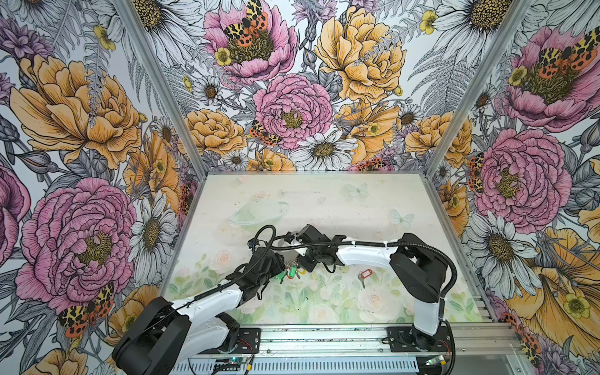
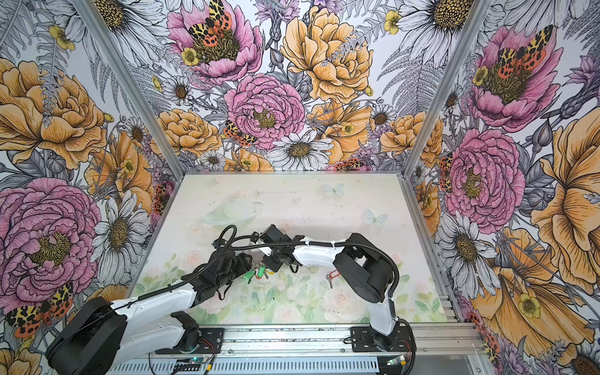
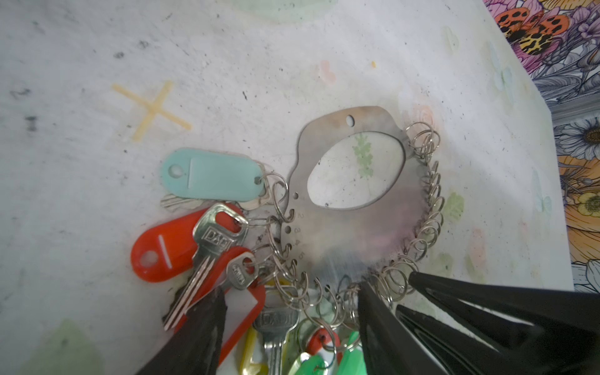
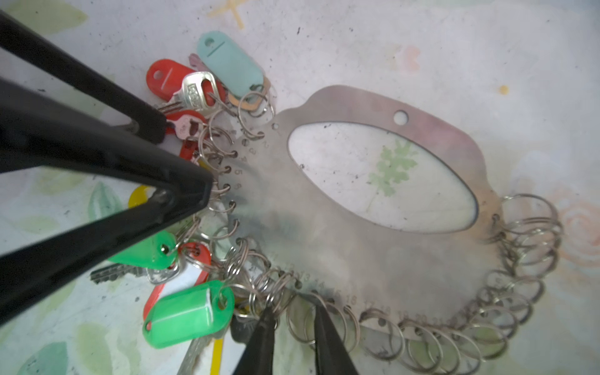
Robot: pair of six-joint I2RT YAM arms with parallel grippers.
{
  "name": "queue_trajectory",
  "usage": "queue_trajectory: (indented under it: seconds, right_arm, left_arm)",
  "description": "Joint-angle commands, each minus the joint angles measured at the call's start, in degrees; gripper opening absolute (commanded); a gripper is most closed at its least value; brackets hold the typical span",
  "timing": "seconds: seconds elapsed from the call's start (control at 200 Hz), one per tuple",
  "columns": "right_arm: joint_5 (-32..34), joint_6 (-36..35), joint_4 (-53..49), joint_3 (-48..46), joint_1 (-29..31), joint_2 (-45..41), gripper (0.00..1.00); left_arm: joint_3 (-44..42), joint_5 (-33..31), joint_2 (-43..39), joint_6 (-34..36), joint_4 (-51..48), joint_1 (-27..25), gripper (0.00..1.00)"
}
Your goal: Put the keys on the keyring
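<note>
The keyring (image 3: 350, 240) (image 4: 324, 233) is a flat grey metal plate with an oval cutout, lying on the table. Small wire rings fringe its edge. Several keys hang there on teal (image 3: 211, 175), red (image 3: 162, 250) and green (image 4: 188, 315) tags. My left gripper (image 3: 291, 289) (image 1: 285, 264) stands open, straddling a red tag with a white label (image 3: 240, 311). My right gripper (image 4: 292, 306) (image 1: 300, 259) has its fingertips slightly apart at the ring fringe, with a wire ring across the gap. A loose key with a red tag (image 1: 365, 274) (image 2: 332, 276) lies to the right.
Floral walls enclose the table on three sides. An aluminium rail (image 1: 324, 337) carrying both arm bases runs along the front edge. A faded yellow cross (image 3: 152, 110) is marked on the tabletop beyond the keys. Both arms meet over the keyring at mid-table.
</note>
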Motion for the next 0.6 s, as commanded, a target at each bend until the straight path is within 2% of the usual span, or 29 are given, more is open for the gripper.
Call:
queue_trajectory:
  seconds: [0.0, 0.145, 0.285, 0.596]
  right_arm:
    - [1.8, 4.8, 0.6, 2.9, 0.4, -0.1, 0.24]
    - [1.9, 9.6, 0.0, 3.9, 0.7, 0.0, 0.26]
    - [4.4, 12.5, -1.0, 4.6, 0.9, 1.4, 0.26]
    - [4.5, 18.3, -2.6, 6.7, 1.9, 3.9, 0.25]
  left_arm:
    - [-2.0, 1.1, 1.9, 0.3, -8.1, 0.6, 0.66]
    - [-2.1, 1.0, 2.0, 0.3, -8.1, 0.6, 0.66]
    - [-2.1, 0.8, 1.9, 0.3, -8.1, 0.6, 0.66]
    - [-2.3, 0.5, 1.5, 0.0, -8.2, 0.5, 0.66]
